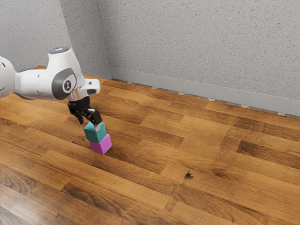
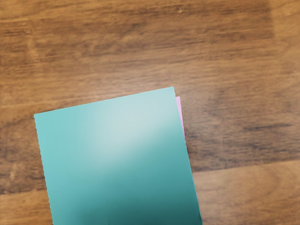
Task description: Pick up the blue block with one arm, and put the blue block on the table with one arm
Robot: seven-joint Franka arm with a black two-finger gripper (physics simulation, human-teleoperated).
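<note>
Blue block [image 1: 95, 134] rides the pink block [image 1: 101, 146]; my claw [image 1: 89, 125] gapes wide, gripping nothing. Lopsided closing could topple both!

No readable text; emblem [image 1: 68, 85] (tiny), white arm [image 1: 35, 85]

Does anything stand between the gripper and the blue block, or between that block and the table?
Nothing visible stands between the gripper and the blue-green block just beneath it. Under that block sits the pink block, keeping it off the table.
</note>
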